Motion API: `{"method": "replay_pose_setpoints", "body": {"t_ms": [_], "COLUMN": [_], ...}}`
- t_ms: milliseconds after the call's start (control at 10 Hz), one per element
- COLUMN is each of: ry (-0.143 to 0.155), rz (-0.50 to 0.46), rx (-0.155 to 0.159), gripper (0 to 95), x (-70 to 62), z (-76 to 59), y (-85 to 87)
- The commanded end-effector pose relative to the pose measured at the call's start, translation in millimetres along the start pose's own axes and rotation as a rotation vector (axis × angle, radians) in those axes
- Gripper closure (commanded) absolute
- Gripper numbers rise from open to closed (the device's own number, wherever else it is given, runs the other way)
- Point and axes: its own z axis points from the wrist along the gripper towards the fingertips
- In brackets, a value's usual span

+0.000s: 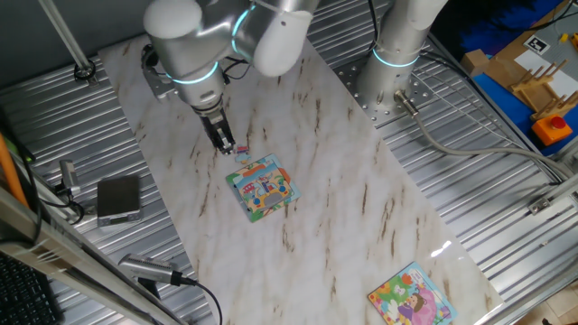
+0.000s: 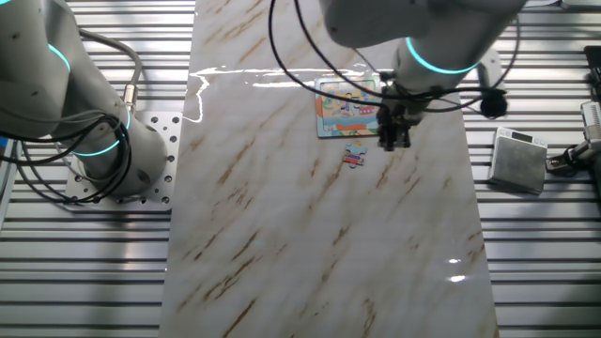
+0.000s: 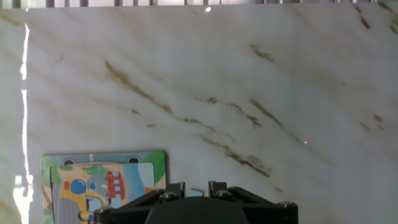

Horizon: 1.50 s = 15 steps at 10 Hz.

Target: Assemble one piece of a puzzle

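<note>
Marble-patterned board (image 1: 361,208) carries everything you are working with, laid over a ribbed metal table (image 1: 506,181). Your gripper (image 1: 227,147) hangs low over the board, fingers pointing down, close to the upper edge of the puzzle (image 1: 262,189). From the other fixed view the gripper (image 2: 393,143) stands just right of the piece (image 2: 354,156), which lies flat on the marble near the puzzle (image 2: 347,108) but apart from it. In the first fixed view the piece (image 1: 242,153) shows as a small pinkish spot right at the fingertips; they do not touch it. Whether the jaws stand parted or together is unclear: the hand view shows only the dark gripper body (image 3: 199,208) at the bottom, with the puzzle (image 3: 102,183) at its lower left. A second puzzle (image 1: 411,296) with a pink figure sits far down the board, well apart. A grey box (image 1: 118,199) rests on the table to the side.
</note>
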Motion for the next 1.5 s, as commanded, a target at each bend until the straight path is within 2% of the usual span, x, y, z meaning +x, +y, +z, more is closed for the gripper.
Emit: {"method": "replay_pose_setpoints", "body": {"t_ms": [100,300,700,1300,1500], "ry": [-0.008,-0.012,-0.02,-0.018,-0.007], "rz": [0.005,-0.008,-0.024,-0.061,-0.076], "rx": [0.002,0.005,0.006,0.022,0.03], "gripper": [76.0,76.0,76.0,76.0,76.0], "x": [2.1,2.8,3.1,3.1,3.9], "z": [4.4,8.5,8.2,7.1,7.3], "y": [0.7,1.3,1.0,0.9,0.9]}}
